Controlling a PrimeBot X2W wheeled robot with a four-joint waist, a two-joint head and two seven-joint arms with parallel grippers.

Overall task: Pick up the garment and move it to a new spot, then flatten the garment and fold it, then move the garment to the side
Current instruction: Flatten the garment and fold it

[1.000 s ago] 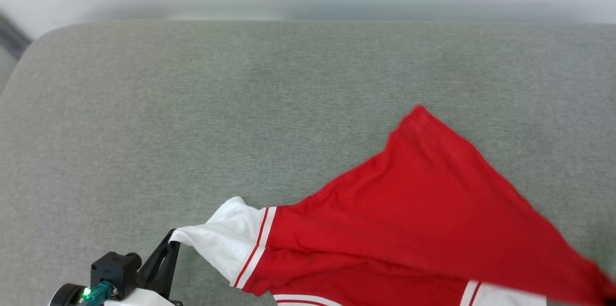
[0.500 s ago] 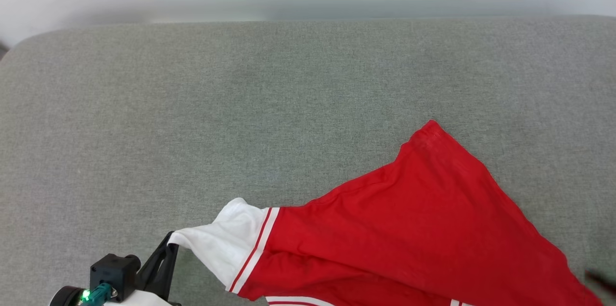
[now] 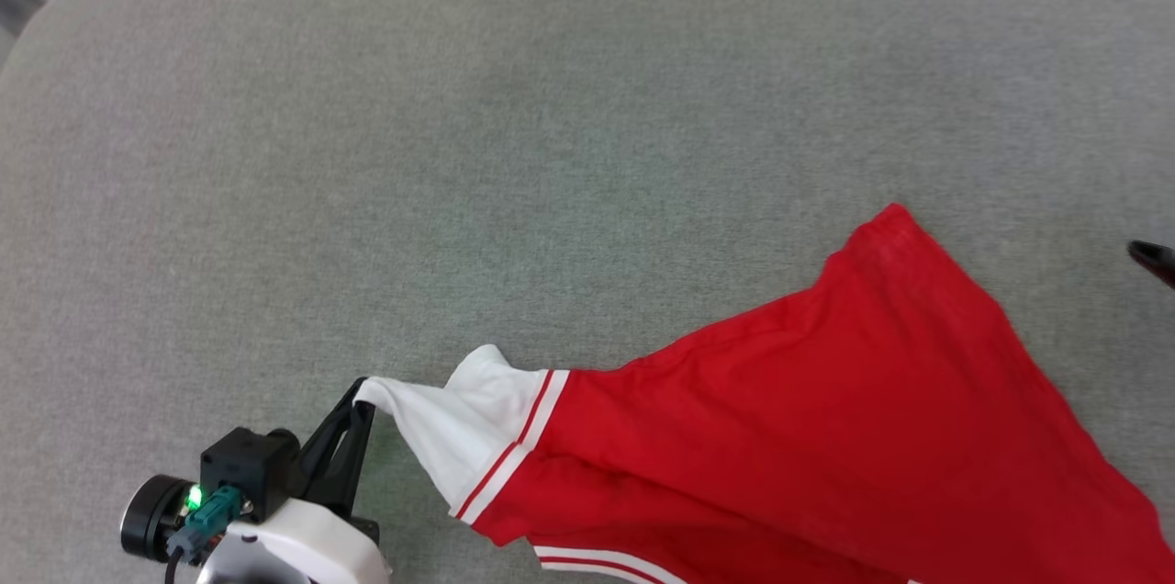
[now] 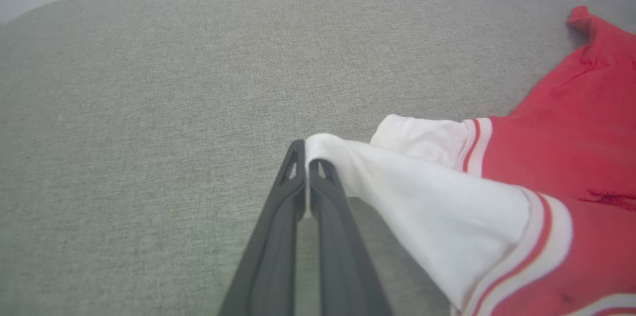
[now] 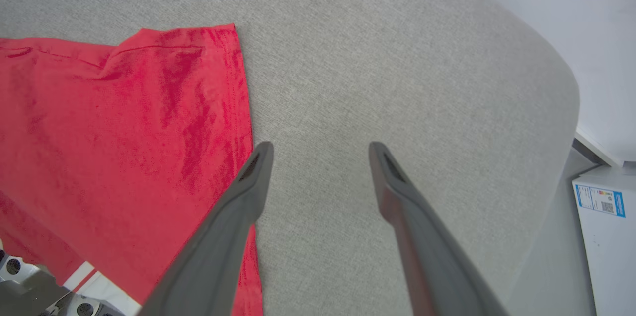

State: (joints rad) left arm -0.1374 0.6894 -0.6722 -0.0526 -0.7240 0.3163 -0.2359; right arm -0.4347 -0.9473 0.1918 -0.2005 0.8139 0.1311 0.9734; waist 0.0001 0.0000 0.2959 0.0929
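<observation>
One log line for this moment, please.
left gripper: shut on garment, white sleeve | right gripper: open, holding nothing, beside red hem | surface: grey cushion

Support: grey woven cushion (image 3: 459,152), rounded corners, spans head view.
On it: red jersey (image 3: 826,419), lower right; body spread flat w/ creases, one hem corner toward far edge.
Sleeve (image 3: 459,437): white, red-white trim; L end, tip raised off cushion.

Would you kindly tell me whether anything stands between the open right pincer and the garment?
Nothing visible does: the right pincer is open over bare grey cushion, one finger just beside the garment.
</observation>
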